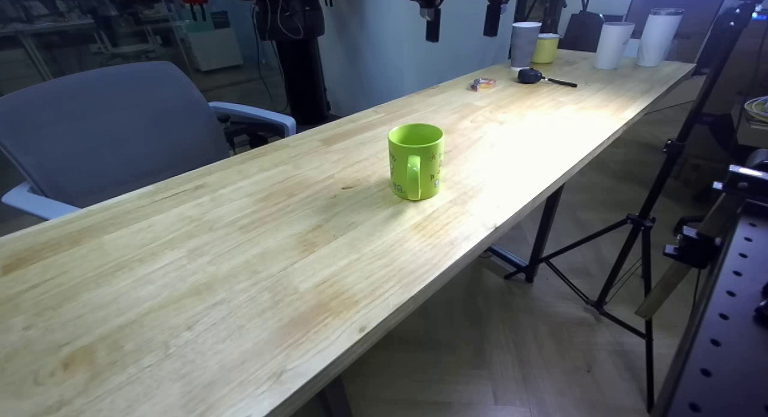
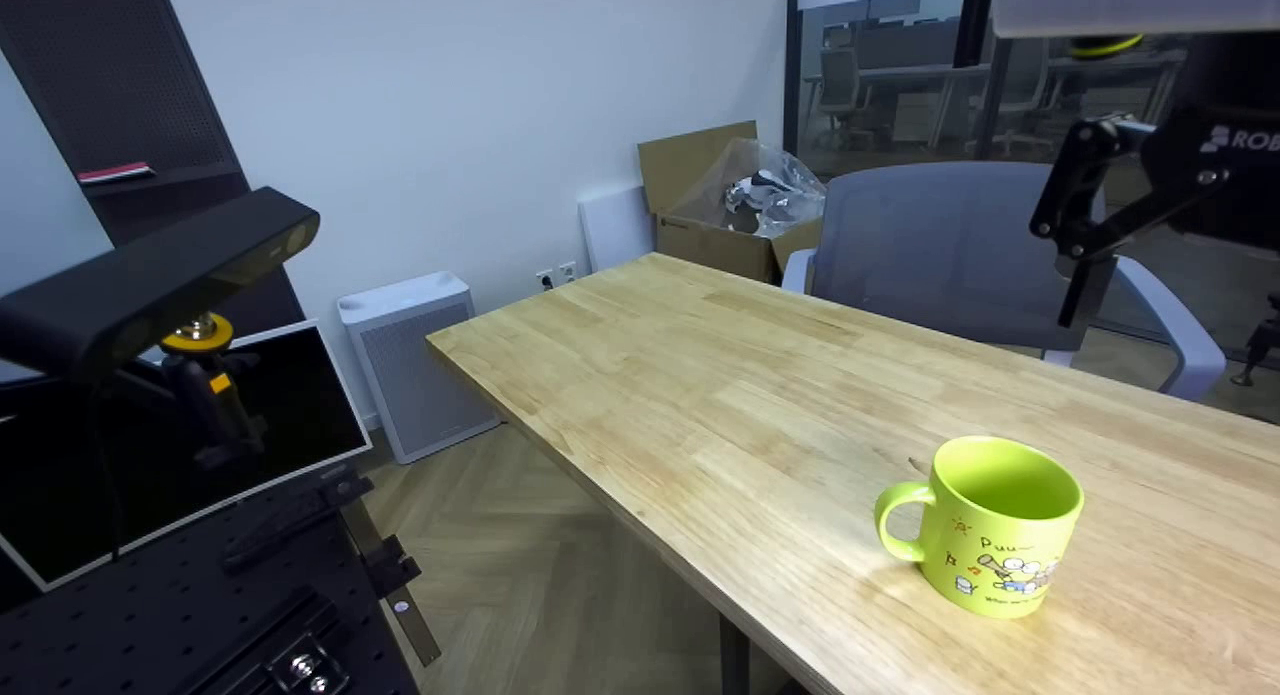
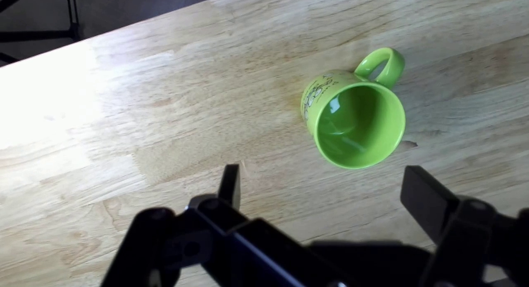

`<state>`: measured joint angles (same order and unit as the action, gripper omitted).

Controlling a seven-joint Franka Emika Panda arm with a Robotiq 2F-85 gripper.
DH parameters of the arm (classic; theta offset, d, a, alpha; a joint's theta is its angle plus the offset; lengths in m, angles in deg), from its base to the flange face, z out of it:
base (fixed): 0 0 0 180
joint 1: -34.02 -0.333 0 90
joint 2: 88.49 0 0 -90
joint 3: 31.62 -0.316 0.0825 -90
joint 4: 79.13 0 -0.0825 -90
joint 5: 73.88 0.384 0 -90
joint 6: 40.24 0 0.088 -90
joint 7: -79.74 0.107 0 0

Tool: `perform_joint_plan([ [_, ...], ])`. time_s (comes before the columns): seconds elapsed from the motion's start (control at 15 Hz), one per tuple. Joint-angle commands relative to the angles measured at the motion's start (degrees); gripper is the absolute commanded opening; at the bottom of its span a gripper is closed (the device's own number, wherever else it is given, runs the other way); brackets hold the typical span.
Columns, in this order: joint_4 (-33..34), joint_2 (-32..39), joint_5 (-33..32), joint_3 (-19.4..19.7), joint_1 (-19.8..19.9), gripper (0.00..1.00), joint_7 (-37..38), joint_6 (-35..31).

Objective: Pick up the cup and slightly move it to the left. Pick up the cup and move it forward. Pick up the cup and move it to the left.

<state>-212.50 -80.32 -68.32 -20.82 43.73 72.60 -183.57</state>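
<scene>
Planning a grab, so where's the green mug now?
The green mug stands upright on the wooden table, just right of centre in an exterior view, with the chair to its left and the open gripper higher up.

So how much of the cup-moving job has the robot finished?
Done: I can't say; the green cup stands upright on the table, but that doesn't show whether any move is finished.
In hand: nothing; the gripper hangs open above the table, apart from the cup.
Left: probably lifting and moving the cup, since it stands ungripped, but I can't tell how many moves remain.
</scene>
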Motion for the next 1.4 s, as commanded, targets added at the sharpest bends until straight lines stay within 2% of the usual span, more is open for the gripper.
perform_joint_plan([
  [0.0, 1.97, 2.16, 0.18, -0.82, 0.47, 1.0, 0.67, -0.35],
  [0.73, 1.36, 7.0, -1.02, -1.51, 0.31, 1.0, 1.67, -5.77],
  [1.33, 0.62, 6.83, -0.99, -1.9, 0.68, 1.0, 0.38, -5.45],
])
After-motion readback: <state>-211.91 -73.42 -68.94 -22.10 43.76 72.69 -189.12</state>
